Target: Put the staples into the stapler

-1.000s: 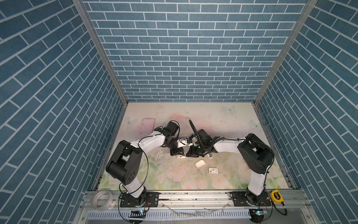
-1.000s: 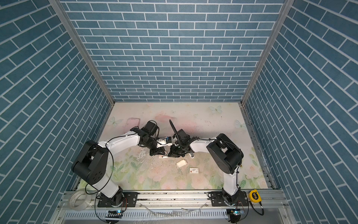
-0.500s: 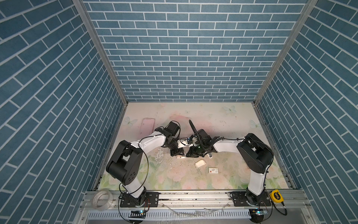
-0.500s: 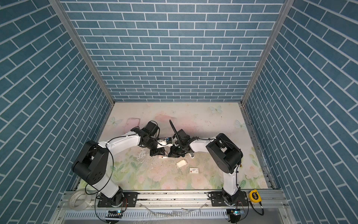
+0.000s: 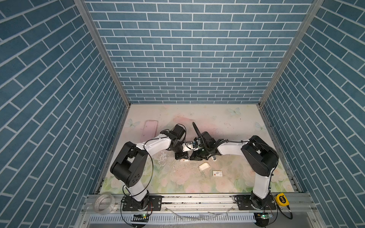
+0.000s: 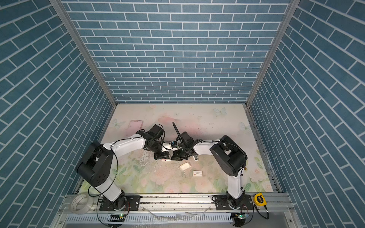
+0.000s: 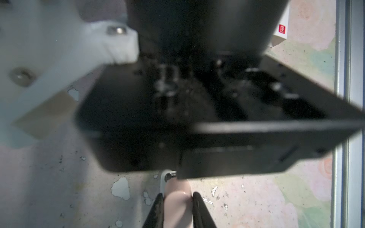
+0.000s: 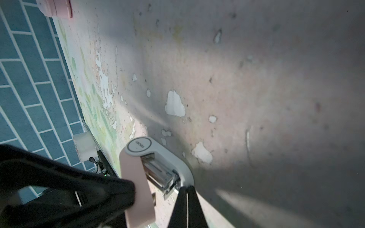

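Nearest you, on the front rail, a tape roll [image 5: 104, 203] sits at the left and a yellow tape measure [image 5: 282, 200] at the right. On the table [image 5: 227, 122] past them, the sleeve [image 5: 217, 173] with the red mark lies flat. The tray [image 5: 203, 166] lies just beyond it, a little to its left, and the two are apart. Next come your two grippers, meeting tip to tip at mid-table over the stapler [image 8: 138, 147]. Your left gripper [image 7: 177, 195] is clamped on the stapler's pink lid [image 8: 136, 177], one finger on each side of it. The lid stands swung apart from the white base [image 8: 177, 159], joined to it only at the round hinge end, and the metal magazine [image 8: 158, 169] between them lies bare. Your right gripper [image 8: 186, 190] has its fingers pressed fully together, their tips at the front end of the magazine, touching it or just beside it. Whether a strip of staples is pinched between them you cannot tell. The magazine shows silvery metal along its channel, but whether that is staples or bare rail you cannot tell either. Farthest back, near the left wall, a pink case [image 5: 151, 128] lies flat, well apart from everything else.
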Robot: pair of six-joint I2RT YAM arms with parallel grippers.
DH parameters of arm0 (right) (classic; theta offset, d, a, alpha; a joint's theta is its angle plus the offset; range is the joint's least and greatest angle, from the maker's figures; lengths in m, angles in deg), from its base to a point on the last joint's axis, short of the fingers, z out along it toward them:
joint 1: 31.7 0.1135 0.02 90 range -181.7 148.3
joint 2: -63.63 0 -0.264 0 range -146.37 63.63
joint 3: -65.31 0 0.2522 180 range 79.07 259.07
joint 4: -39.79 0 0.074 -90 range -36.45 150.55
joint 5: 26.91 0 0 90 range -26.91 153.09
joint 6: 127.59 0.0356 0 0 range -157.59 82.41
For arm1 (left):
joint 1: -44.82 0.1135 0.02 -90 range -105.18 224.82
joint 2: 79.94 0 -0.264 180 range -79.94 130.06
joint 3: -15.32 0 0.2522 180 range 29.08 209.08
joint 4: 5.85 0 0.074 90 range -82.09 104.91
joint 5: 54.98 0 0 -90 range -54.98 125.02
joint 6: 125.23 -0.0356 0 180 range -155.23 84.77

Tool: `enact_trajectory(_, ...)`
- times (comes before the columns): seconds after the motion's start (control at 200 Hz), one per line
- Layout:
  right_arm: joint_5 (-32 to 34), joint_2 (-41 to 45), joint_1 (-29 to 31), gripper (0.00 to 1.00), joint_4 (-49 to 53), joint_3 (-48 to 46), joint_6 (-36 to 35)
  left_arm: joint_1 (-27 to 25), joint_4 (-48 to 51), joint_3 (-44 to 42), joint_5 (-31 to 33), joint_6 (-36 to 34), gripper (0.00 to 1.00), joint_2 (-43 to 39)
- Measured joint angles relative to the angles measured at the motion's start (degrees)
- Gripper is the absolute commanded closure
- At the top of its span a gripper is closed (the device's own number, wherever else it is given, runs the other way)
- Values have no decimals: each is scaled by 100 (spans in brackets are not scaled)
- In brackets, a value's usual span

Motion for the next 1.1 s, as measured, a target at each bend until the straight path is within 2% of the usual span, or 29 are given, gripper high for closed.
enact_trajectory(1.1,85,0,4,94,101,46,-22,-227,-57,33,374,131,90,87)
